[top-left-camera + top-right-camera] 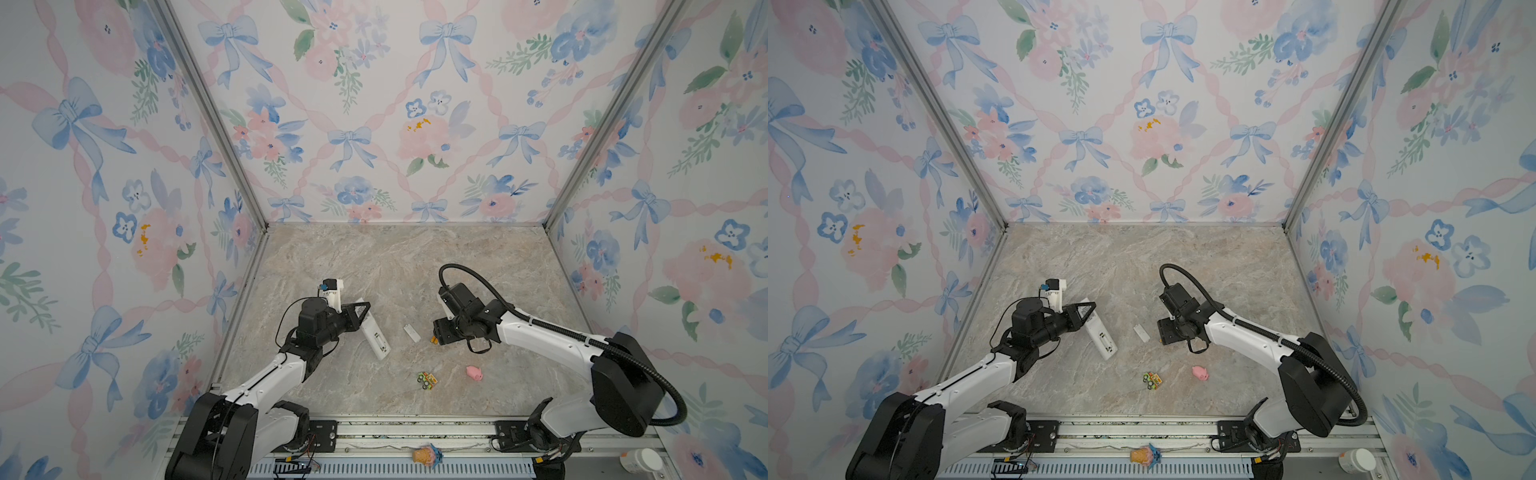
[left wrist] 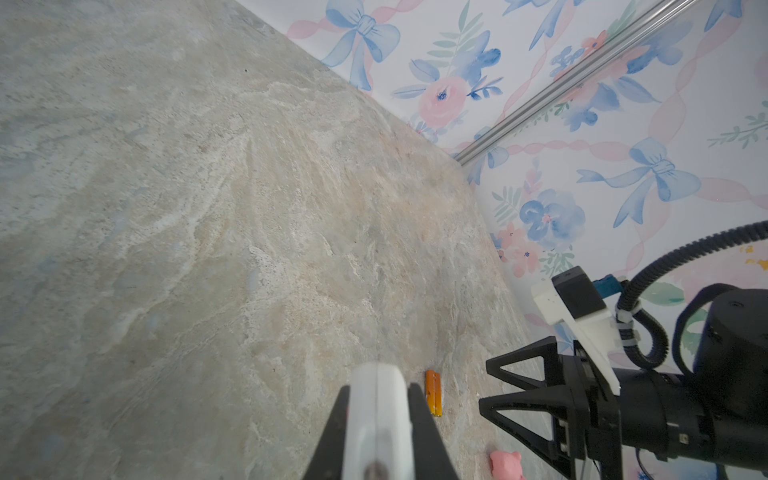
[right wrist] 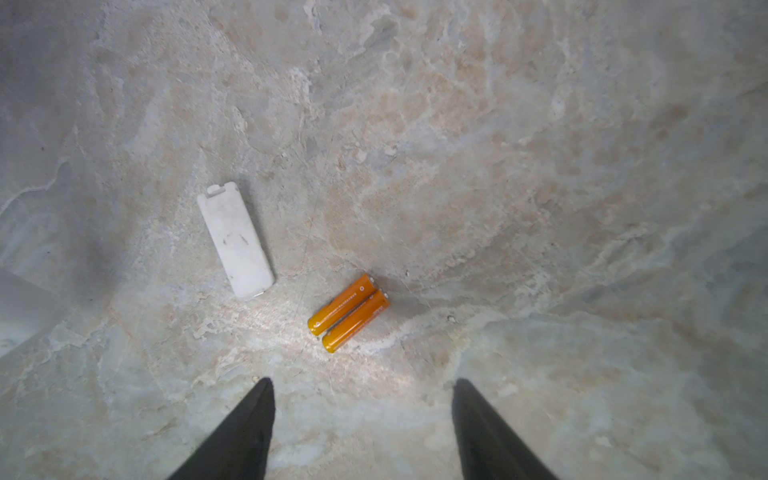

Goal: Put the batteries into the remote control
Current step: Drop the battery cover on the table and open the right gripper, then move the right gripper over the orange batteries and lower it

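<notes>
Hovering spread and empty above the batteries (image 3: pixel 349 311), which are lying touching beside the battery cover (image 3: pixel 235 241), the right gripper (image 3: pixel 361 380) is likely needing to straddle one cell only; the left gripper (image 1: pixel 360 309) is clamping the remote control (image 1: pixel 376 338), well apart.

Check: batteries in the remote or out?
Out: both batteries lie side by side on the table, beside the loose white cover.

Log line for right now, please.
left gripper: shut on remote control | right gripper: open, above batteries | batteries: side by side, not loaded | battery cover: off, beside batteries
</notes>
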Robot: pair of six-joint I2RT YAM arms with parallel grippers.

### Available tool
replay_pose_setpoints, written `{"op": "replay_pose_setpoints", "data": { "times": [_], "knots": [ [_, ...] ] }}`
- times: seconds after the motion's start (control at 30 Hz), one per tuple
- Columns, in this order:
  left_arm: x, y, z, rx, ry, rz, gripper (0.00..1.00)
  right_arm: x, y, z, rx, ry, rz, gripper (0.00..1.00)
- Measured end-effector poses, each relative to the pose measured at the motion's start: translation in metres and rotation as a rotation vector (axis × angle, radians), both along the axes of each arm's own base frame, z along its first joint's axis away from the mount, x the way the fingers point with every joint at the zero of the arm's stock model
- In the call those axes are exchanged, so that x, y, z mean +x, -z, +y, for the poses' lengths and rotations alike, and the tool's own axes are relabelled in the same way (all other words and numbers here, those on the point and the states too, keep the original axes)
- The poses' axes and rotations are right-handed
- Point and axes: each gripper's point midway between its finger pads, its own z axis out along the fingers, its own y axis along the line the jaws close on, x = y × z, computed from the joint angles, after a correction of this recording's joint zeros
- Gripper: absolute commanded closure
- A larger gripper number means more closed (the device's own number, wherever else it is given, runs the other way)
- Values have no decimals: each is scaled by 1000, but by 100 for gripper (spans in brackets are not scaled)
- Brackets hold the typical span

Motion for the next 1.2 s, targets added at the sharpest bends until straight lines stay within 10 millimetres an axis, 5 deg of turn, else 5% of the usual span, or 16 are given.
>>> {"op": "replay_pose_setpoints", "data": {
  "times": [1.2],
  "knots": [
    [-3, -1, -4, -8, 16, -6, 100, 12, 52, 1, -43, 56, 59, 57]
  ]
}}
